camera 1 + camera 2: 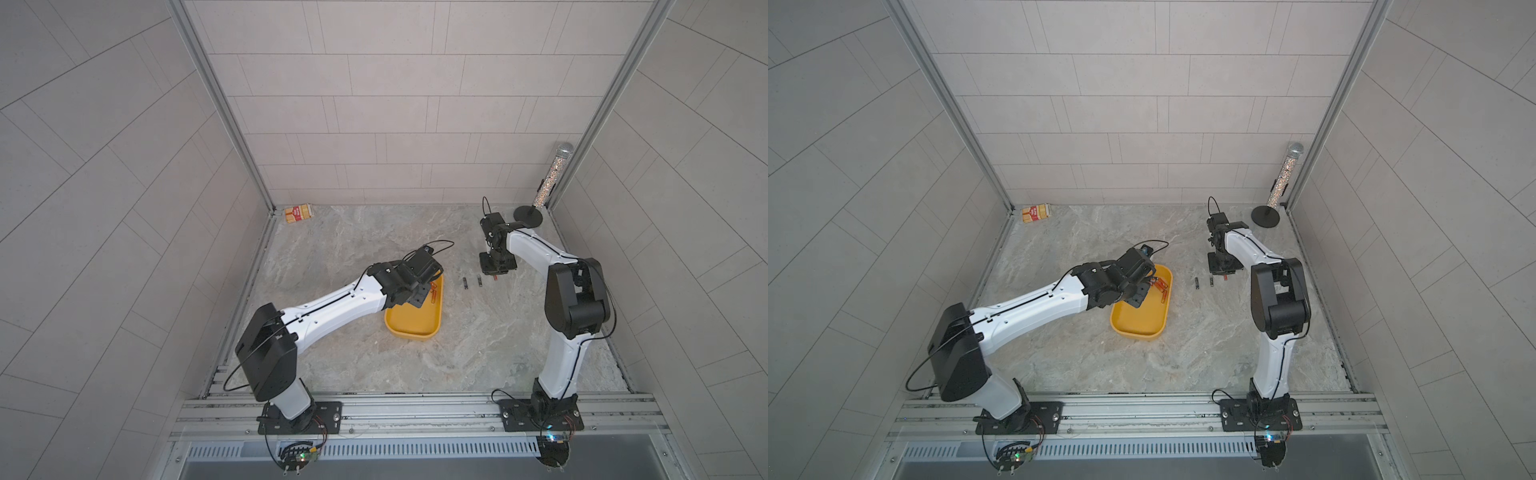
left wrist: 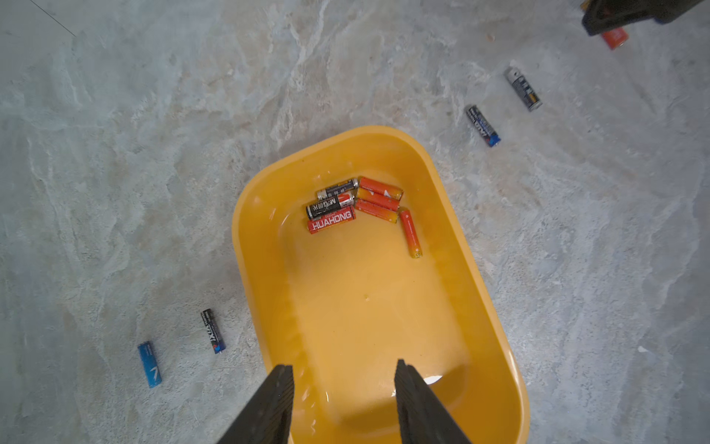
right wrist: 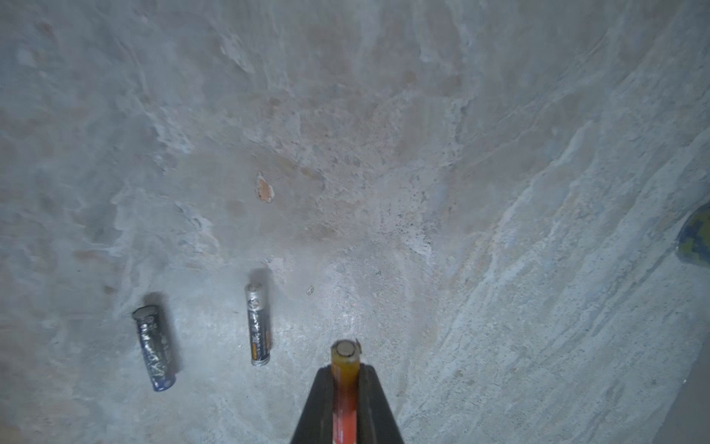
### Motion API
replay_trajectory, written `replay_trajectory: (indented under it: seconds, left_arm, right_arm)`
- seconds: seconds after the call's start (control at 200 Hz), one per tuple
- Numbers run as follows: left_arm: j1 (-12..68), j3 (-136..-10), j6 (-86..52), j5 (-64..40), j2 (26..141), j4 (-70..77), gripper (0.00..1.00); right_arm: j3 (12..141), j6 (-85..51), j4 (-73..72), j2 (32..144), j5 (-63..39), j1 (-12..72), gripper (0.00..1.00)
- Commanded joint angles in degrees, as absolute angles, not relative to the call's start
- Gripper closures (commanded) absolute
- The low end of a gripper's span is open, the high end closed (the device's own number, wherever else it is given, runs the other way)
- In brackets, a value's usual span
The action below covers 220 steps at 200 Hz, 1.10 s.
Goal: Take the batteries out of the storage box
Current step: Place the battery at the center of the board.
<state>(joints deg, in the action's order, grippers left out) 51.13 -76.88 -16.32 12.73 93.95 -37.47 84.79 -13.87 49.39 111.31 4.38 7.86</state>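
Observation:
The yellow storage box (image 2: 495,307) (image 1: 411,322) (image 1: 1138,322) lies mid-table. Several orange-red and black batteries (image 2: 357,203) (image 1: 1163,289) are bunched at its far end. My left gripper (image 2: 342,367) (image 1: 417,297) hangs open over the box's near half with nothing between its fingers. To the right, low over the table, my right gripper (image 3: 345,374) (image 1: 494,272) is shut on an orange-red battery (image 3: 345,365) (image 2: 614,37). Two dark batteries (image 1: 465,283) (image 3: 153,346) (image 3: 258,323) lie on the table just left of it. A blue battery (image 2: 149,364) and a black one (image 2: 213,330) lie beside the box under the left arm.
A small red-and-cream carton (image 1: 298,213) lies in the back left corner. A glittery tube on a round black stand (image 1: 548,183) rises in the back right corner, close behind my right arm. Tiled walls close the table on three sides.

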Motion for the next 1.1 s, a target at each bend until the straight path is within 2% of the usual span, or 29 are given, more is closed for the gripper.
replay_trajectory:
  seconds: [0.0, 0.205, 0.575, 0.821, 1.096]
  left_arm:
    - [50.99, -77.96, -18.18, 13.83, 94.28, -37.66, 0.50]
    - [50.60, -76.94, -19.02, 15.22, 94.27, -38.58, 0.50]
    - [49.22, -74.86, -19.91, 15.18, 92.88, -38.75, 0.50]
    - [48.82, -75.50, -20.35, 14.89, 92.99, -38.90, 0.49]
    - [48.30, -78.75, -23.41, 15.67, 93.16, -41.70, 0.49]
  right_arm:
    - [84.40, -15.08, 47.36, 113.11, 7.14, 8.17, 1.00]
    - [84.29, -14.79, 45.53, 116.92, 9.31, 8.15, 1.00]
    - [81.92, -15.57, 43.69, 117.33, 7.94, 8.11, 1.00]
    - [82.17, -15.91, 44.31, 116.92, 7.83, 8.09, 0.72]
    - [84.80, -16.30, 49.16, 110.78, 6.51, 8.16, 0.64]
